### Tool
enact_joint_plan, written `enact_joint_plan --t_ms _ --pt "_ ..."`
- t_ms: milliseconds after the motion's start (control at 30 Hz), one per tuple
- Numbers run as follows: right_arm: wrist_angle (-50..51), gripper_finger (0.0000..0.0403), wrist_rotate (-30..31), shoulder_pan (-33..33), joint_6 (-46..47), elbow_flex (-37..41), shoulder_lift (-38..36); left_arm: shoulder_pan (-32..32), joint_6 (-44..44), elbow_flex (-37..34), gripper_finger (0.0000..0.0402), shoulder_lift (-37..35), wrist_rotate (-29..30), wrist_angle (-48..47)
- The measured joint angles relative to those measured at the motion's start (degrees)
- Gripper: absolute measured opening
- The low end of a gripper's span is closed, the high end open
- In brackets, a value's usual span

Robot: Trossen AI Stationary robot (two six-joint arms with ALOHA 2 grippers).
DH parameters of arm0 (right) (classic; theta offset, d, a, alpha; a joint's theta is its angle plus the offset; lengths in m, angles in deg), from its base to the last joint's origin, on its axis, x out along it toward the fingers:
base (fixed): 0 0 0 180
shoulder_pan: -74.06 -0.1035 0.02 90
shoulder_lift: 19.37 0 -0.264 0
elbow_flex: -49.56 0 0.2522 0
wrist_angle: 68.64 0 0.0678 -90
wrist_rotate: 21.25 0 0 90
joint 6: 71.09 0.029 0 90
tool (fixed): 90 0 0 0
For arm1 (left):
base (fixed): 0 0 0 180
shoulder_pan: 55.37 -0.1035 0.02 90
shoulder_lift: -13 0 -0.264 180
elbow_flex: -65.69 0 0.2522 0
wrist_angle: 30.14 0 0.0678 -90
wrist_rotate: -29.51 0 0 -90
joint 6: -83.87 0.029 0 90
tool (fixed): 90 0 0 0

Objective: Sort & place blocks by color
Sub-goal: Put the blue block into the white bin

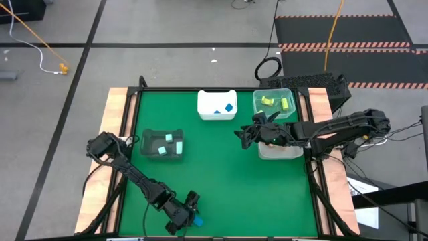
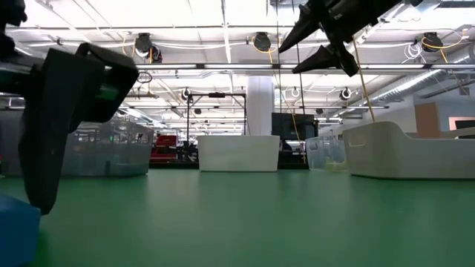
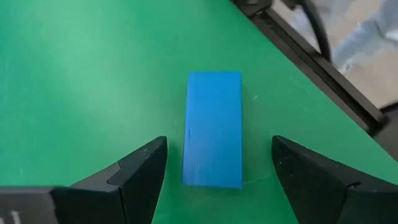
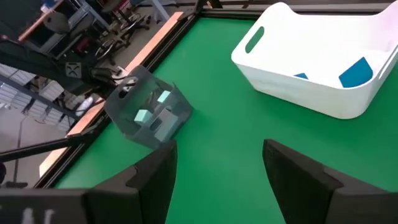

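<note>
Left jaws (image 3: 214,171) wide, straddling blue bar (image 3: 214,127) | right jaws (image 4: 217,171) wide, empty | bar's near end in view

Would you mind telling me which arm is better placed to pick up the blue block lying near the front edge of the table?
The left. Its gripper is open right at the blue block, one finger on each side. The right gripper is open too, but raised across the table by the white bin.
</note>
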Motion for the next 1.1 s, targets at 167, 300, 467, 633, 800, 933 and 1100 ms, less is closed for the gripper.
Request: enact_joint_plan --t_ms 167,300,467,633,800,933,1100 --pt "0.02 0.0226 -0.13 -0.14 0.09 0.0 -0.02 0.12 -9.23 0.03 0.027 0.43 1.45 -0.3" --pt "0.2 0.0226 -0.27 -0.43 0.04 0.0 -0.02 1.13 -13.31 0.01 0.0199 0.53 3.38 -0.04" --pt "0.52 0.0226 -0.3 -0.42 -0.15 0.0 -0.02 1.78 -16.92 -0.03 0.0128 0.44 4.77 -0.13" --pt "0.46 0.0226 -3.38 -0.37 0.5 0.0 -0.02 0.83 -17.93 -0.1 0.0128 -0.91 4.11 -2.42" --pt "0.48 0.0226 -6.69 -0.35 3.16 0.0 -0.02 -1.18 -18.6 -0.29 0.0128 -4.24 7.14 -7.84" --pt "0.47 0.0226 -9.92 -0.37 3.31 0.0 -0.02 -3.92 -16.89 -0.18 0.0128 -8.58 10.77 -8.14" --pt "0.46 0.0226 -11.03 -0.37 3.22 0.0 -0.02 -8.86 -11.56 -0.17 0.0128 -14.48 16.38 -8.46"
